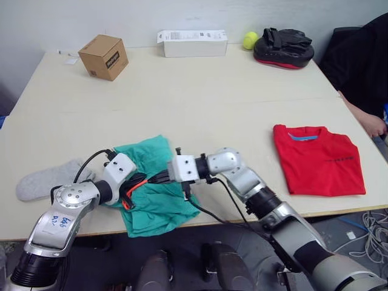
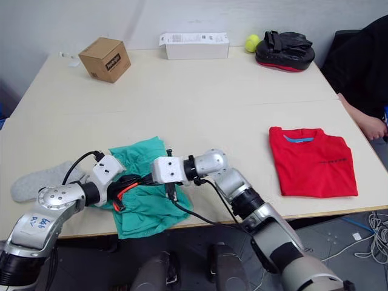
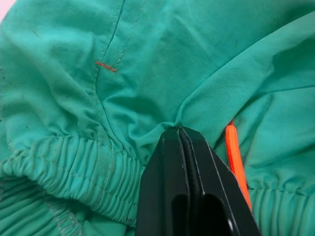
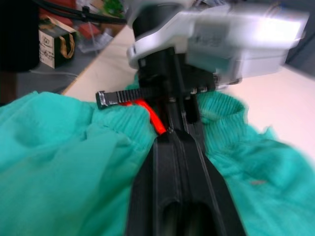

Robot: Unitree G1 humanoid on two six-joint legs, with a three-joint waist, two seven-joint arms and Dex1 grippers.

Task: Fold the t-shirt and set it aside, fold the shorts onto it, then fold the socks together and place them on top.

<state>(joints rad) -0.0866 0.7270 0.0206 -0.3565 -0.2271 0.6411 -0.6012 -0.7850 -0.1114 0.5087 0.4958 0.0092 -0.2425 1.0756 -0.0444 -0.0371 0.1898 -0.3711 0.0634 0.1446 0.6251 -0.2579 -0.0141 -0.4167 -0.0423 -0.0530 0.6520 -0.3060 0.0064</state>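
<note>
My two pincers meet over the shorts (image 1: 159, 200), which lie crumpled at the lower left of the frame, at the near edge of the table (image 1: 200, 103). My left pincer (image 3: 179, 132) has its black fingers pressed together on a fold of teal cloth just above the gathered waistband, with the orange cord (image 3: 236, 160) running beside it. My right pincer (image 4: 173, 135) reaches in from the other side, its fingers likewise closed, nipping the orange cord of the shorts, right against the left one.

The socks (image 1: 48, 179) lie flat at the far left of the frame, just beside my left arm. The t-shirt (image 1: 319, 159) sits folded at the right of the frame, well apart from the shorts, its blue neck label up.

Along the upper edge of the table stand a brown cardboard box (image 1: 103, 56), a long white box (image 1: 192, 43), a yellow-green ball (image 1: 250, 40) and a black and red pad (image 1: 284, 48). A person's hand (image 1: 371, 123) rests at the right edge.
</note>
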